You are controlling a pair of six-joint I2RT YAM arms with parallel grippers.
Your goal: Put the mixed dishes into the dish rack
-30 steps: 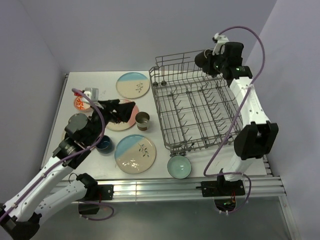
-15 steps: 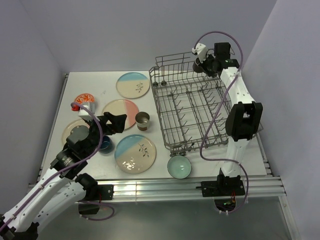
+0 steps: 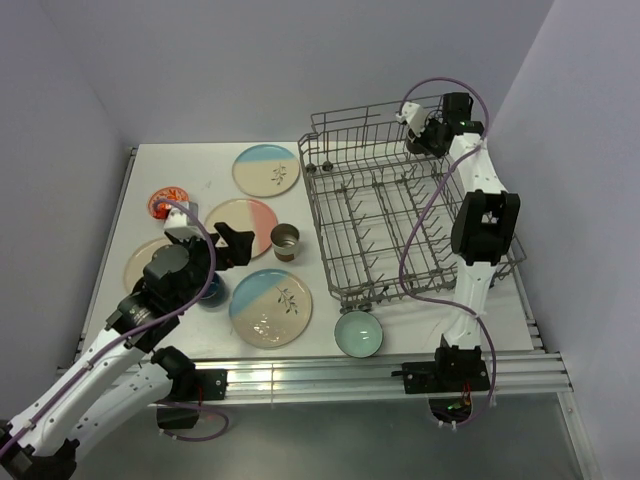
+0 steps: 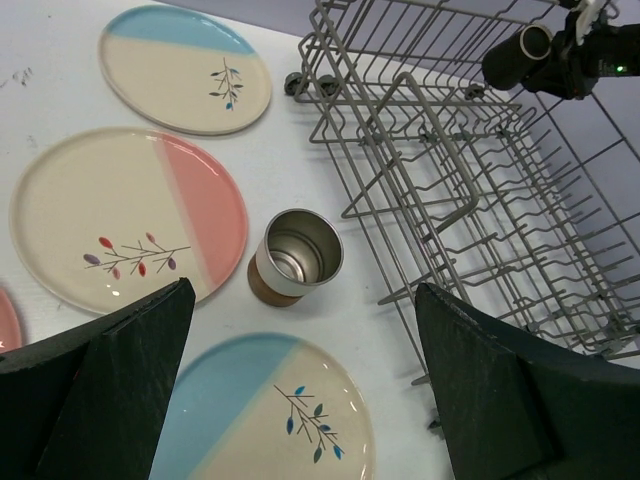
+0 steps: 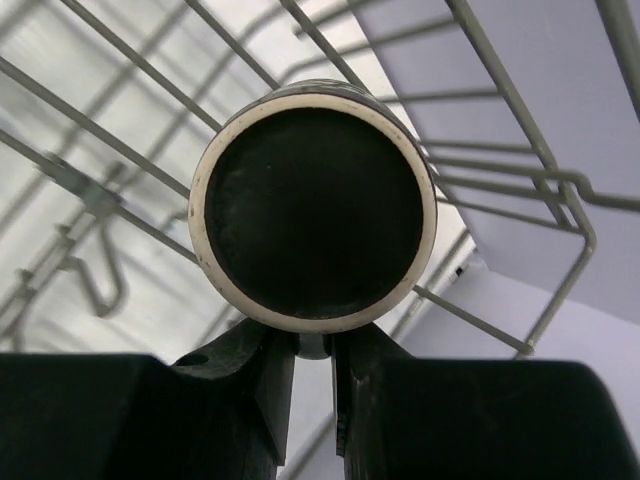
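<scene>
My right gripper [image 3: 428,136] is shut on a dark mug with a pale rim [image 5: 312,218], pinching it at its lower edge, over the far right corner of the dish rack [image 3: 390,220]. The mug also shows in the left wrist view as a dark mug [image 4: 520,48]. My left gripper [image 3: 232,246] hangs open and empty above the table, with its fingers [image 4: 130,360] pointing toward a steel cup [image 4: 293,257]. Around it lie a pink plate [image 3: 240,222] and two blue plates [image 3: 266,169] [image 3: 271,306]. An orange-red bowl [image 3: 165,201] sits far left and a teal bowl [image 3: 358,333] in front of the rack.
Another plate [image 3: 140,265] and a dark-blue cup [image 3: 211,292] lie partly under my left arm. The rack's upright tines [image 4: 450,170] and raised wire sides [image 5: 100,130] stand close around the held mug. Walls close in the table's left, back and right.
My left gripper has drawn back from over the pink plate toward the near side and opened fully. The right arm has come down lower, keeping the mug over the rack's far corner.
</scene>
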